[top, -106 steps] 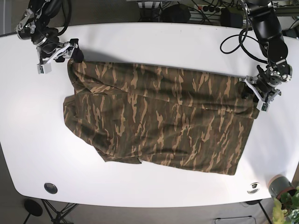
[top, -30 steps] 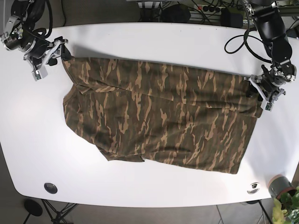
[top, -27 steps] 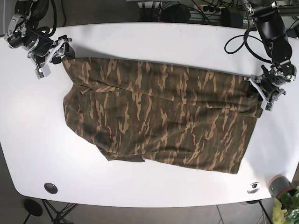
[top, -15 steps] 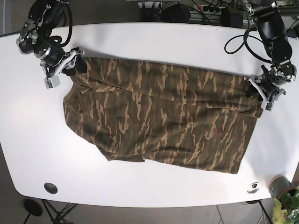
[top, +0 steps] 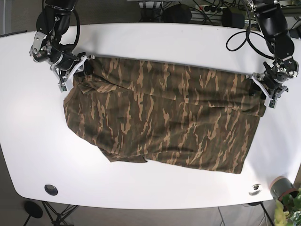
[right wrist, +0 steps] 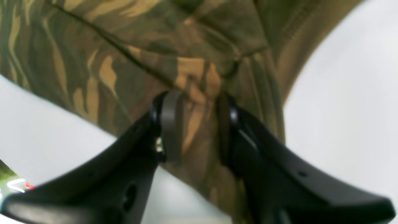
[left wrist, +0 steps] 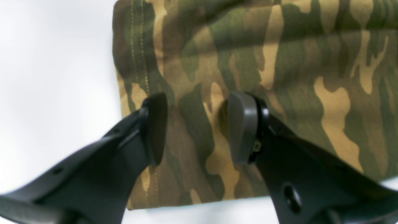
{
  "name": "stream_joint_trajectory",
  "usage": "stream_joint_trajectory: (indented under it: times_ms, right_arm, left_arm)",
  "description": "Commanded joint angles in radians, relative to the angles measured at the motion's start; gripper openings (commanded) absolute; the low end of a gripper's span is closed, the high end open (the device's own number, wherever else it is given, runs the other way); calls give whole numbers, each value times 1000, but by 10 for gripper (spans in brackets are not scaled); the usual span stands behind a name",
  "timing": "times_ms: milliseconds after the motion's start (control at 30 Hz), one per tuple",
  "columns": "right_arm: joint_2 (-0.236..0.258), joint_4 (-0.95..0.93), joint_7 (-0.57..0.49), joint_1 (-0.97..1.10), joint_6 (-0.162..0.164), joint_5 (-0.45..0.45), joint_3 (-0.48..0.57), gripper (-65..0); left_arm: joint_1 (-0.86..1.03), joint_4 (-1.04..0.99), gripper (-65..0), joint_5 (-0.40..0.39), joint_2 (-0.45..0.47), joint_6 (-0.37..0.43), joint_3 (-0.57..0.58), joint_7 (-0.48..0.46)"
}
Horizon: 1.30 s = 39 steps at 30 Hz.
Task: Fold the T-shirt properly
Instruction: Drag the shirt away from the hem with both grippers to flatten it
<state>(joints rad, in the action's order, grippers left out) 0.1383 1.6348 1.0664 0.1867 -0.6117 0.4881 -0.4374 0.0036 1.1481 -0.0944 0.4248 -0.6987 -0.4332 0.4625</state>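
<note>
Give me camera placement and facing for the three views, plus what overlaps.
Base: overhead, looking straight down on the white table; both arms at the camo T-shirt, left hand, right hand.
Left wrist: on the left arm, looking along its fingers, which are spread over the shirt's hemmed corner.
Right wrist: on the right arm, looking along its fingers, closed on a bunched fold.
Shared: each wrist view shows a shirt edge also visible in base.

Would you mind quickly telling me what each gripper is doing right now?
Left gripper: open, fingers straddling the T-shirt hem corner, not clamped.
Right gripper: jaws close together around a bunched fold of the T-shirt; whether it is actually pinched cannot be told.
</note>
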Motion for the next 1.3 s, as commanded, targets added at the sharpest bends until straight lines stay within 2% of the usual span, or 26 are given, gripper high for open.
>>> stream_joint_trajectory:
  times_ms: [0, 167, 333, 367, 433, 533, 733, 967, 1267]
  right_arm:
    - [13, -15, 1, 9, -1, -36, -4, -474]
    - [21, -15, -16, 46, -1, -35, 1, -474]
    - [67, 17, -16, 89, -6, -29, 2, -474]
    - [70, 26, -16, 96, -14, -29, 2, -474]
    - [85, 49, -16, 113, -55, -32, 2, -474]
    - [100, 63, -16, 126, -86, -35, 2, -472]
    - [139, 60, -16, 149, -86, -35, 2, -474]
    - [168, 68, -16, 195, -86, -29, -1, -476]
    - [159, 170, -16, 250, -86, -29, -4, -476]
  left_arm:
    - [20, 0, -358, 51, 13, 1, 0, 60]
    - [69, 7, -358, 51, 12, 1, -3, 60]
    - [180, 125, -358, 49, 3, 1, -72, 107]
    - [192, 145, -358, 49, -11, 1, -92, 124]
    - [223, 197, -358, 49, -36, 1, -138, 163]
    - [256, 249, -358, 51, -56, 1, -171, 200]
    - [358, 358, -357, 51, -116, 1, -226, 210]
    - [462, 465, -354, 52, -160, 1, -240, 212]
    - [474, 507, -354, 46, -163, 1, -296, 212]
